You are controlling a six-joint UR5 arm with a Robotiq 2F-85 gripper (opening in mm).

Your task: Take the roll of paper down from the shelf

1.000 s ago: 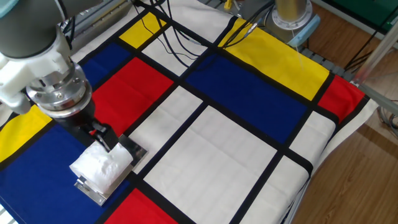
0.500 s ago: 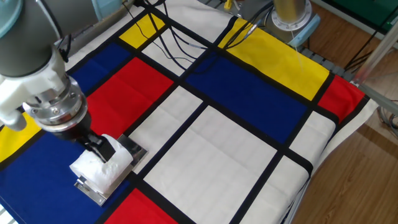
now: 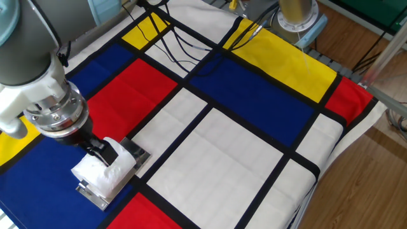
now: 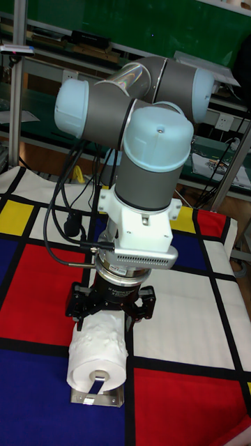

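Note:
The white, bumpy roll of paper (image 3: 105, 172) lies on the shelf (image 3: 94, 196), a small silver metal stand at the near-left of the table. In the tall fixed view the roll of paper (image 4: 97, 352) shows its hollow core, with the shelf's base (image 4: 97, 399) under it. My gripper (image 3: 103, 152) has come down on the roll's far end. Its dark fingers (image 4: 144, 306) stand spread on either side of the roll's top, close to or touching the paper. The gripper (image 4: 111, 313) looks open around the roll, which rests on the shelf.
A cloth (image 3: 241, 146) of red, blue, yellow and white blocks covers the table. Black cables (image 3: 178, 38) trail over its far side. A metal post base (image 3: 296, 16) stands at the far right corner. The table's right edge drops to a wooden floor (image 3: 375, 184).
The arm has shifted a little left and the gripper has sunk lower over the roll's far end. A red part seen by the fingers one second ago is now hidden. The roll has not moved.

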